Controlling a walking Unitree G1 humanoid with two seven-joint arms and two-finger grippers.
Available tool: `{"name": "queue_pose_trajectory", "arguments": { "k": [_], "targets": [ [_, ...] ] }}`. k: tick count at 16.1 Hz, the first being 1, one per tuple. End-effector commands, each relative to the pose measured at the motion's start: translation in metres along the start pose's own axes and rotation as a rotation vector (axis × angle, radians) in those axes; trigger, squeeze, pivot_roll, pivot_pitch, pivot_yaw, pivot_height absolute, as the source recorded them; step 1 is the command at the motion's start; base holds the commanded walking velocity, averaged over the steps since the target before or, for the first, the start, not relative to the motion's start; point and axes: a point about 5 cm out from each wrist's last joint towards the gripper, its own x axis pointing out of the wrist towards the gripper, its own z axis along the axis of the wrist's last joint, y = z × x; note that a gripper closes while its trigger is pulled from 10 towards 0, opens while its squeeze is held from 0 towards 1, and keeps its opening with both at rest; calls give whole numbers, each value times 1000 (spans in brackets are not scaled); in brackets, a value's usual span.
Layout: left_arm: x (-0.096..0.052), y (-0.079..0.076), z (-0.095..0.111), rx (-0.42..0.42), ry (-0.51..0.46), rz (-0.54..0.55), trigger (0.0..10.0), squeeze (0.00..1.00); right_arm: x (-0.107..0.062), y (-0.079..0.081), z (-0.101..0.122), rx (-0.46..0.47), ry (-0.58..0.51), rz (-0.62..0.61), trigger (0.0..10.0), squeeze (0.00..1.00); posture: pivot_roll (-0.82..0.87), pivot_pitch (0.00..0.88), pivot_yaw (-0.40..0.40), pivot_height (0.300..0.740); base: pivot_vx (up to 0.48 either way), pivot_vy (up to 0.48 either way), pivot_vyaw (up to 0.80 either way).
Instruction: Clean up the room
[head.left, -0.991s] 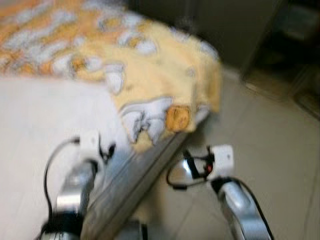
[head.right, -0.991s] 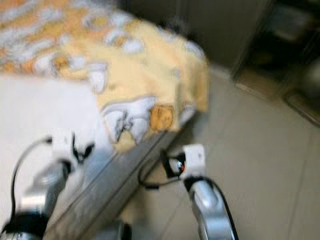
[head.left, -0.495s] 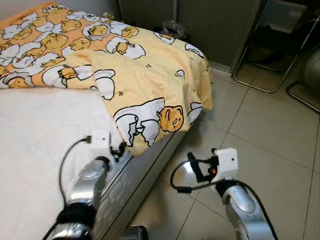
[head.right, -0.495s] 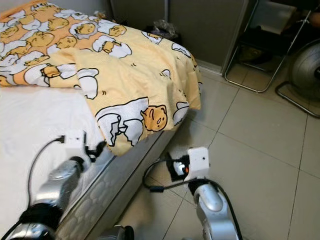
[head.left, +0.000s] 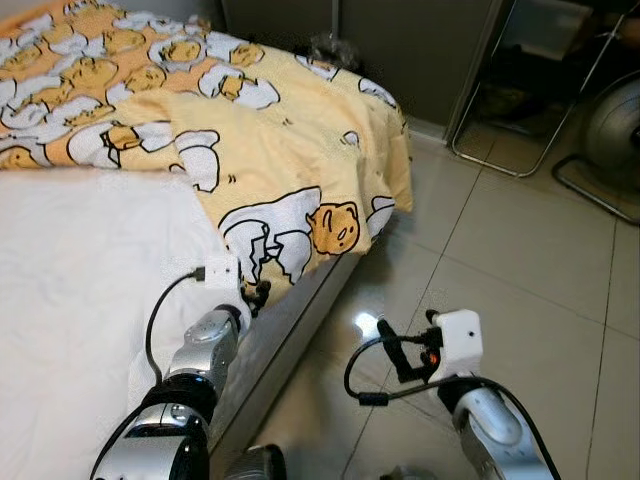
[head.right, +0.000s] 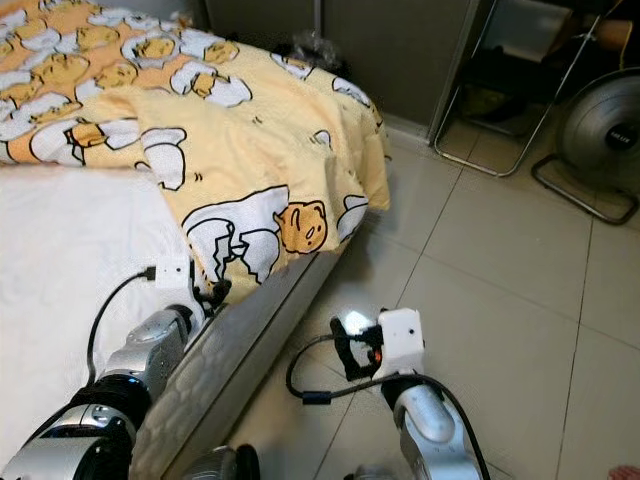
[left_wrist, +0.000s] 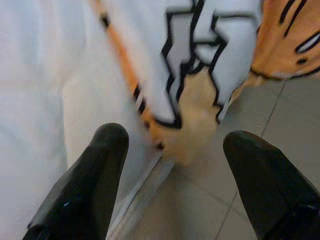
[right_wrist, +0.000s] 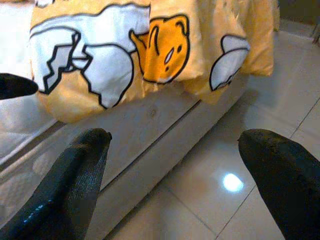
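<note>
A bed (head.left: 70, 300) with a bare white sheet lies under and ahead of the left gripper (left_wrist: 170, 175). One yellow blanket (head.left: 290, 150) printed with cartoon egg figures covers the far part of the bed, and its corner hangs over the mattress edge just ahead of that gripper. In the left wrist view the two black fingers (left_wrist: 95, 170) stand wide apart with nothing between them, the drooping blanket corner just beyond their tips and the mattress edge below.

The tiled floor (head.right: 500, 260) spreads under the right gripper (right_wrist: 175, 165), which hovers low beside the bed's side. Its two fingers (right_wrist: 75, 170) are also spread wide and empty; past them are the grey side of the mattress and the hanging blanket with one orange cartoon face. A bright spot of reflected light lies on the tile between the fingertips.

Farther off, ahead and to the right of the right gripper, one folding chair (head.right: 510, 90) with a metal frame stands against a dark wall, and one floor fan (head.right: 600, 130) stands beside it. A dark crumpled bag (head.right: 310, 45) sits on the floor past the blanket's far edge; what it holds cannot be told.
</note>
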Motion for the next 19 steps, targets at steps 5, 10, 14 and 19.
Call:
{"name": "queue_pose_trajectory", "arguments": {
  "k": [5, 10, 14, 19],
  "targets": [
    [5, -7, 4, -33, 1, 19, 10000, 0, -13, 15, 0, -1, 20, 52, 10000, 0, -204, 239, 51, 740, 0, 0, 0],
    [10, -23, 19, -5, -38, -34, 10000, 1000, -24, 17, -2, 1, 45, 48, 10000, 0, -228, 273, 57, 740, 0, 0, 0],
    [11, -21, 22, 46, -33, 14, 10000, 1000, -35, 23, -4, 12, 64, 45, 10000, 0, -253, 311, 51, 740, 0, 0, 0],
    [12, -18, 31, -73, -67, 34, 10000, 1000, -52, 27, -8, 20, 100, 41, 10000, 0, -283, 331, 46, 740, 0, 0, 0]
  ]
}}
